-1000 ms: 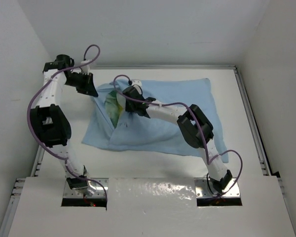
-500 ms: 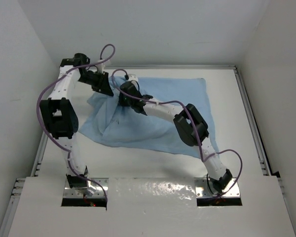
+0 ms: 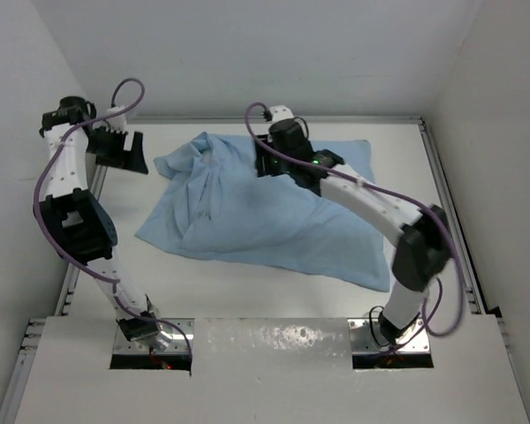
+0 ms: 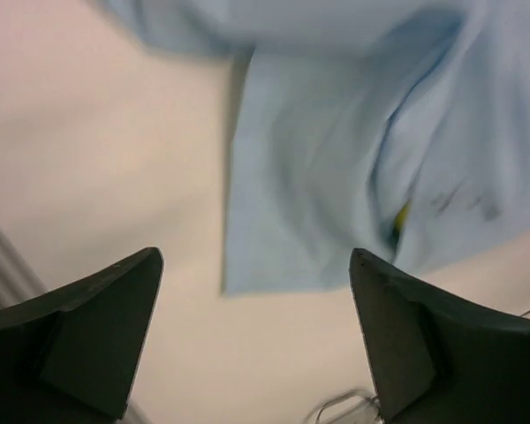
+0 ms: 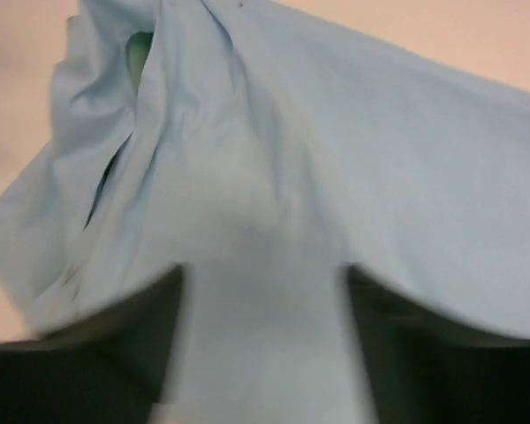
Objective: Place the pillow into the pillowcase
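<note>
Top external: pillowcase (image 3: 274, 225) mouth nearest left gripper (image 3: 134, 159), jaws spread, empty; right gripper (image 3: 265, 166) spread over cloth.

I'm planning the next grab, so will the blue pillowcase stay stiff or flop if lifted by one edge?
Probably floppy: the pillowcase lies in soft folds and creases at one end. Likely thin and light, since it drapes closely over the bulge beneath it.

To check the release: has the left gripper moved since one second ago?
Yes. The left gripper has moved left, away from the pillowcase, toward the left edge of the table.
</note>
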You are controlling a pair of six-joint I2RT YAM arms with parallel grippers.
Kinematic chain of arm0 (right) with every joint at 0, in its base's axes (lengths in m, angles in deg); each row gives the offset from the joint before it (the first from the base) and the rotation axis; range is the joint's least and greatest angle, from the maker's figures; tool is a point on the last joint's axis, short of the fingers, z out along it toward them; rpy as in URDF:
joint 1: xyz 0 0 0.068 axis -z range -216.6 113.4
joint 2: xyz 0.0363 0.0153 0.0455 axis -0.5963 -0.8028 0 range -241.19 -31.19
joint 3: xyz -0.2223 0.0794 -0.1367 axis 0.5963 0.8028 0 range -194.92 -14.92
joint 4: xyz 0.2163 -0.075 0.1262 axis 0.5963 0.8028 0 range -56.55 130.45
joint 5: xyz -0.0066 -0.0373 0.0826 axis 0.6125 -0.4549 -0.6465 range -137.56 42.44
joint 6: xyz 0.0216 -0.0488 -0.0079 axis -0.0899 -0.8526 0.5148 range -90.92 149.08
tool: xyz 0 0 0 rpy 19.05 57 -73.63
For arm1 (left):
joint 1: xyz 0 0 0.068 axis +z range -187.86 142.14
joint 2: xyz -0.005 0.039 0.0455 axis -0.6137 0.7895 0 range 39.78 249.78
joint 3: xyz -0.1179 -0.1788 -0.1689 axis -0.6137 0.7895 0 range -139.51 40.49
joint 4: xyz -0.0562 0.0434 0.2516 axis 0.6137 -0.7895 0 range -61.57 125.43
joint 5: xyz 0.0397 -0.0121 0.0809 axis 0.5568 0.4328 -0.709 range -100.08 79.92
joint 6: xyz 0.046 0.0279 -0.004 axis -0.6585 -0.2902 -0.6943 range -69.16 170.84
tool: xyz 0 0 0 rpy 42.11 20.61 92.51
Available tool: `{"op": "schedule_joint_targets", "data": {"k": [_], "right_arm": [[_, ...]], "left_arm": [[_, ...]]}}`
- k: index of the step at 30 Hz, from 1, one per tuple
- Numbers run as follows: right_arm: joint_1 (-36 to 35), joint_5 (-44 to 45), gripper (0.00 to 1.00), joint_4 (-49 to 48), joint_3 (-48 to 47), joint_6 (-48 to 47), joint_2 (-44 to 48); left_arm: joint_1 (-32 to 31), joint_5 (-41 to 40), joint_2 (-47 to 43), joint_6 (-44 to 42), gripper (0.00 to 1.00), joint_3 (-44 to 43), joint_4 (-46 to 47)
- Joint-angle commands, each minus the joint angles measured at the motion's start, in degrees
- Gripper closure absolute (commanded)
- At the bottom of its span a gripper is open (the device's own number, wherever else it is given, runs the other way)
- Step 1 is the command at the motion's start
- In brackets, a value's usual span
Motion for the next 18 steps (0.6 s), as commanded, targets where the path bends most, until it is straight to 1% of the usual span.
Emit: {"op": "schedule_joint_targets", "data": {"k": [1, 2, 3, 4, 5, 6, 7, 8, 9, 10, 11, 12, 13, 14, 16, 18], "right_arm": [[2.6, 5.0, 0.63, 10.5, 6.2, -4.0, 16.3], [3.8, 7.4, 0.88, 14.6, 12.3, -2.7, 19.4], [5.2, 8.4, 0.99, 16.3, 16.0, -1.3, 22.4], [8.6, 8.5, 1.0, 17.8, 23.1, 0.9, 28.4], [10.5, 8.3, 0.93, 20.8, 26.5, 2.4, 31.1], [15.1, 7.8, 0.52, 22.3, 33.3, 5.5, 33.6], [17.3, 7.3, 0.52, 23.7, 33.3, 7.1, 36.2], [19.3, 6.7, 0.24, 25.4, 39.4, 8.0, 40.7], [22.5, 6.7, 0.16, 25.7, 42.5, 9.0, 42.8], [23.7, 6.6, 0.1, 25.6, 48.0, 10.0, 44.8], [25.1, 6.1, 0.05, 24.1, 50.5, 10.1, 48.1], [27.3, 5.6, 0.04, 23.2, 53.0, 10.7, 49.3], [28.3, 5.5, 0.04, 22.0, 56.6, 11.3, 50.0], [28.9, 5.6, 0.02, 21.5, 58.0, 11.9, 50.7], [31.1, 5.9, 0.01, 20.3, 62.2, 14.3, 50.8], [32.0, 6.7, 0.01, 16.6, 65.6, 16.4, 51.1]], "left_arm": [[1.7, -11.0, -5.4, -5.6, 0.18, 10.4, 0.7], [1.7, -12.9, -8.2, -6.1, 0.31, 16.7, 1.9], [1.7, -14.4, -9.4, -6.3, 0.49, 19.9, 4.5], [1.7, -18.1, -10.5, -6.2, 0.51, 26.2, 6.0], [1.6, -20.1, -12.0, -5.7, 0.5, 29.3, 7.7], [1.6, -23.1, -12.1, -4.8, 0.35, 31.6, 9.4], [1.7, -24.1, -11.8, -4.3, 0.27, 33.7, 10.2], [1.7, -24.6, -11.4, -3.5, 0.21, 37.1, 11.1], [1.7, -24.9, -11.4, -3.2, 0.13, 38.5, 13.7], [1.7, -24.8, -11.7, -2.8, 0.11, 41.4, 15.7], [1.7, -24.3, -12.4, -2.5, 0.08, 42.5, 17.5], [1.7, -22.9, -12.6, -2.2, 0.05, 43.3, 20.8], [1.7, -22.3, -12.8, -1.7, 0.04, 44.4, 22.2], [1.7, -21.4, -12.6, -1.2, 0.03, 44.6, 23.1], [1.6, -19.9, -11.7, -1.0, 0.02, 45.3, 24.0], [1.6, -19.8, -10.1, -1.1, 0.02, 46.2, 24.5]]}}
